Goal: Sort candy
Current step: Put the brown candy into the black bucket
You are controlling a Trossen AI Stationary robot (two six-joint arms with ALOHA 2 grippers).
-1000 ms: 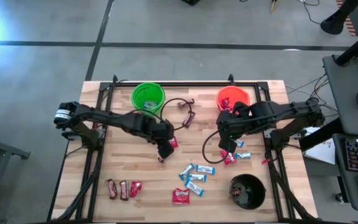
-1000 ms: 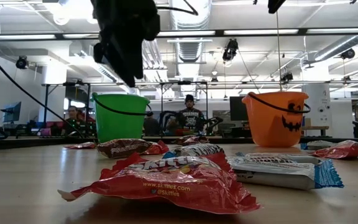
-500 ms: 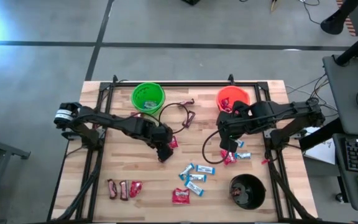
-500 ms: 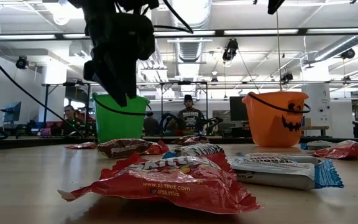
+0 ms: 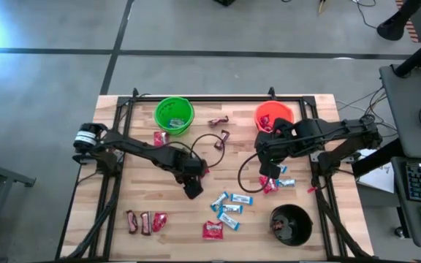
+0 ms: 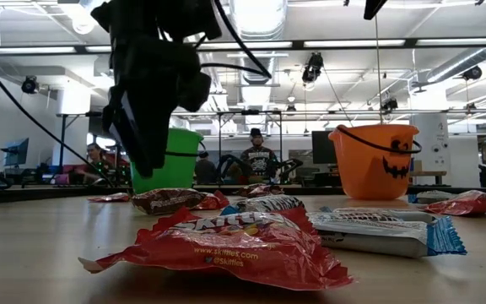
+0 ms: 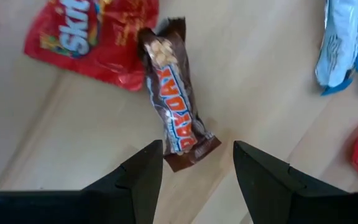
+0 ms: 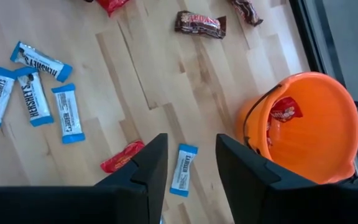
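Observation:
My left gripper [image 5: 194, 191] [image 7: 197, 165] points down, open, a little above the table [image 5: 145, 190] near its middle. Its fingers stand on either side of one end of a dark brown candy bar [image 7: 173, 106] that lies flat on the wood, and touch nothing. Beside the bar lies a red packet [image 7: 86, 31]. In the low view the left gripper [image 6: 146, 156] hangs in front of the green bucket [image 6: 163, 160]. My right gripper [image 5: 269, 172] [image 8: 191, 168] hangs open and empty, high above a light-blue bar [image 8: 182, 168] beside the orange bucket [image 8: 303, 130].
Light-blue bars [image 5: 229, 208] and a red packet [image 5: 212, 231] lie near the front middle. Dark bars and a red packet [image 5: 145, 221] lie front left. The black bucket [image 5: 291, 225] stands front right, the green bucket [image 5: 174, 115] and the orange bucket [image 5: 274, 117] at the back.
My left gripper has come down toward the table and moved toward its near edge, away from the green bucket, tipping steeper; it stays open. A red packet beside the green bucket now shows where the arm had covered it.

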